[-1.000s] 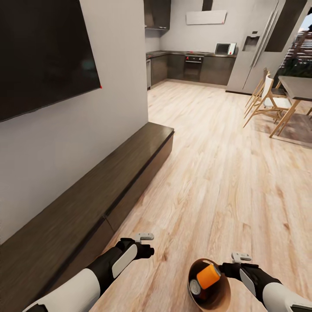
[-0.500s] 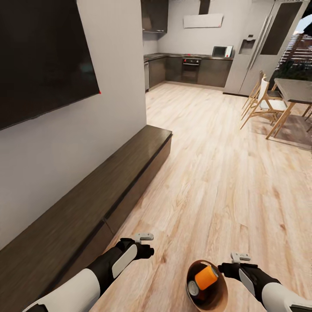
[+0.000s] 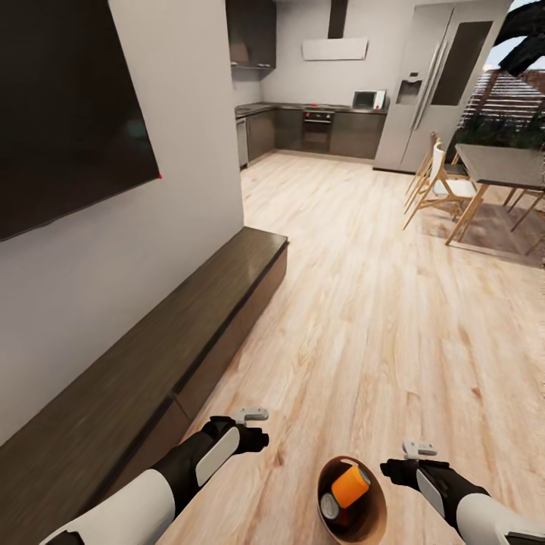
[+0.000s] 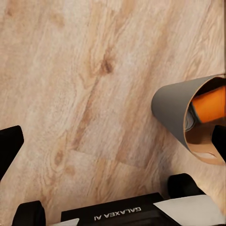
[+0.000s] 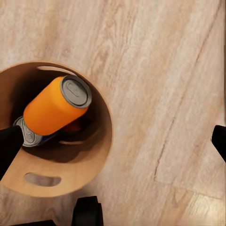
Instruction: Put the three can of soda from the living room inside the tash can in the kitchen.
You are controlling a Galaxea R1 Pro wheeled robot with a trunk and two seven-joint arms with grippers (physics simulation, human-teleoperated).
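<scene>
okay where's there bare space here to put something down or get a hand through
Free: the dark bench top along the TV wall, and the wood floor between that bench and the dining table, open toward the kitchen. Bare floor also lies between the left gripper and the bin. Crowded: the bin, with an orange can atop others.

The only words you can read are "GALAXEA AI", in white letters on the black body of the left arm's wrist. They sit at about 6 o'clock in the left wrist view, and they are upside down there. No other words or numbers can be read
</scene>
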